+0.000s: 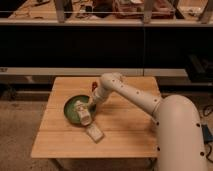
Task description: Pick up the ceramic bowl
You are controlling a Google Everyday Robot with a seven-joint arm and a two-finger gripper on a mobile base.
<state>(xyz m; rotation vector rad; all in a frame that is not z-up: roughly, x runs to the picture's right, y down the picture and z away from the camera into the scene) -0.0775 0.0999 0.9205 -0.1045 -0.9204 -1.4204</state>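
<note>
The ceramic bowl [70, 106] is round, shallow and dark green, and it sits on the left middle of the wooden table [55, 142]. My white arm reaches in from the right and bends down to it. My gripper [92, 105] is at the bowl's right side, over its rim and inner part, and covers that part of the bowl. The bowl rests on the table.
A pale, flat object [95, 133] lies on the table just in front of the bowl. A small red object [93, 86] stands behind the arm near the table's back edge. Dark shelving with cluttered tops runs along the back.
</note>
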